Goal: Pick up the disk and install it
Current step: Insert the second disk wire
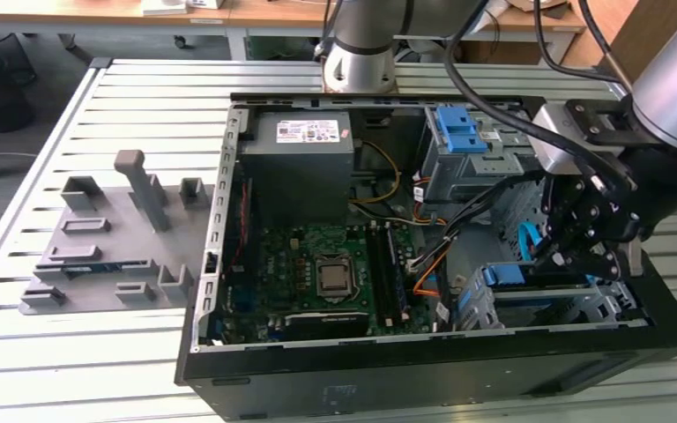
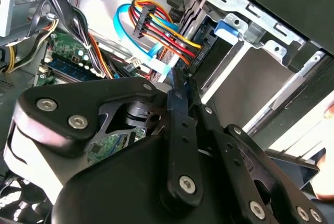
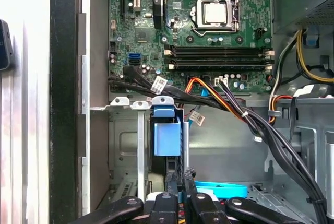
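Note:
The disk sits in the lower grey drive cage [image 1: 603, 295] at the front corner of the open computer case, on the exterior view's right. Only its blue bracket end [image 1: 524, 275] [image 3: 167, 134] and the dark length of its caddy are exposed; the silver body is hidden inside the cage. My gripper [image 1: 568, 260] [image 3: 180, 176] hangs at the disk's other end, fingers closed on the dark caddy. In the second wrist view the gripper's tip [image 2: 180, 84] points at the coloured power cable plug [image 2: 143, 23] and the cage mouth [image 2: 224, 31].
Motherboard [image 1: 327, 269] covers part of the case floor. A grey power supply [image 1: 309, 141] stands at the back, and an upper cage with a blue latch [image 1: 462, 132] is beside it. Cable bundles [image 3: 245, 114] run beside the gripper. A grey fixture tray [image 1: 109, 238] lies outside the case.

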Available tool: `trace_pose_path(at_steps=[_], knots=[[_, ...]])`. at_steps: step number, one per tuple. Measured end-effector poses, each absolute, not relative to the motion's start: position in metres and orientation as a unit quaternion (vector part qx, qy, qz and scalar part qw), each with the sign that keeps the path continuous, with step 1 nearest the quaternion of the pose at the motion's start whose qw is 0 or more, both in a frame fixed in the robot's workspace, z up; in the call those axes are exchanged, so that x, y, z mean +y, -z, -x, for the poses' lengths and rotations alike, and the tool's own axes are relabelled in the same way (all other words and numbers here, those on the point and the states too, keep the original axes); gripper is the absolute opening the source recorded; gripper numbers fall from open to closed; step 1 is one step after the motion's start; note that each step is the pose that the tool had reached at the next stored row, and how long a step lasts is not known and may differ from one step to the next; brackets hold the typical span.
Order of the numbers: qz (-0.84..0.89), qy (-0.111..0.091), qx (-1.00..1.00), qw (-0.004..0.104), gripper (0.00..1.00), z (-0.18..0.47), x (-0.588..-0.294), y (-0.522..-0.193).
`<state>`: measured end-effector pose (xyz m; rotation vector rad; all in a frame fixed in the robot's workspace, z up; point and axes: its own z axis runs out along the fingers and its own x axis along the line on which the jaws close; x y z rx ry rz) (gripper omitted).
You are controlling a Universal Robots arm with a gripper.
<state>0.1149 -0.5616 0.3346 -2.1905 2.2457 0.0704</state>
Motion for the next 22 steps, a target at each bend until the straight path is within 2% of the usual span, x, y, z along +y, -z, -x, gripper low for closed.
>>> trace_pose_path(at_steps=[22], knots=[[0.698, -0.022, 0.716, 0.002, 0.16, -0.1149, -0.5652, -0.3286]])
